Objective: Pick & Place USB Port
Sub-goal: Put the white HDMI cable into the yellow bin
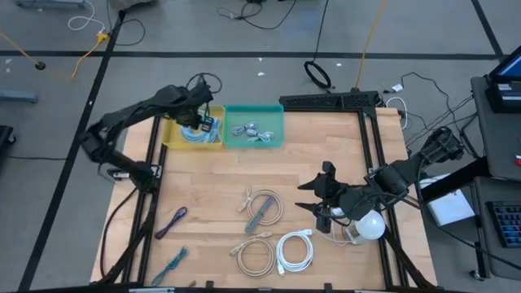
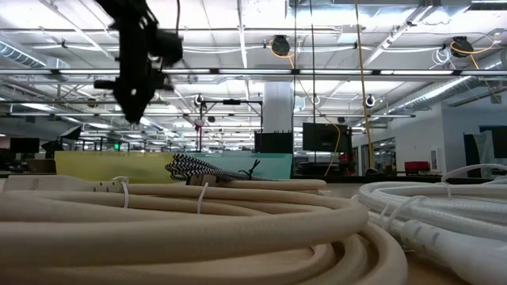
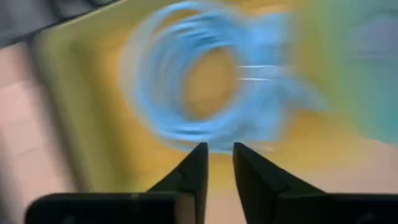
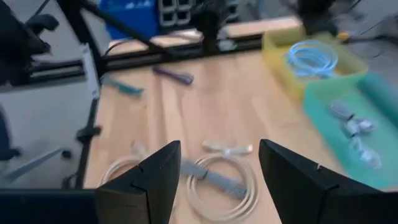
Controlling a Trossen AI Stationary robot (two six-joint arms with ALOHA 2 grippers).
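Arms reach in from opposite sides of the table [image 1: 220,195]. The left arm stretches from its base at 9 o'clock up toward 11 o'clock, elbow bent, wrist tipped down over the yellow bin [image 1: 172,137]. Its left gripper [image 1: 205,124] hangs just above the bin; the left wrist view shows the fingers [image 3: 194,168] nearly together with a thin gap between them and nothing pinched. Below them lies the blue cable [image 3: 205,93], coiled in the bin, apart from the fingertips.

Beside the yellow bin, touching it on the 3 o'clock side, sits the teal bin [image 1: 273,114] with grey cables [image 1: 252,130] inside.

The right arm comes in from 3 o'clock, forearm high and pointing toward the table's centre. The right gripper [image 1: 313,195] hovers at about 4 o'clock with its fingers [image 4: 155,174] half open, empty.

On the table: a beige coil [image 1: 264,207] near the centre, another beige coil [image 1: 254,254] and a white coil [image 1: 295,251] at 6 o'clock, a purple cable [image 1: 171,221] at 8 o'clock and a teal cable [image 1: 172,262] at 7 o'clock. In the low view a striped cable [image 2: 198,168] lies behind the near beige coil.
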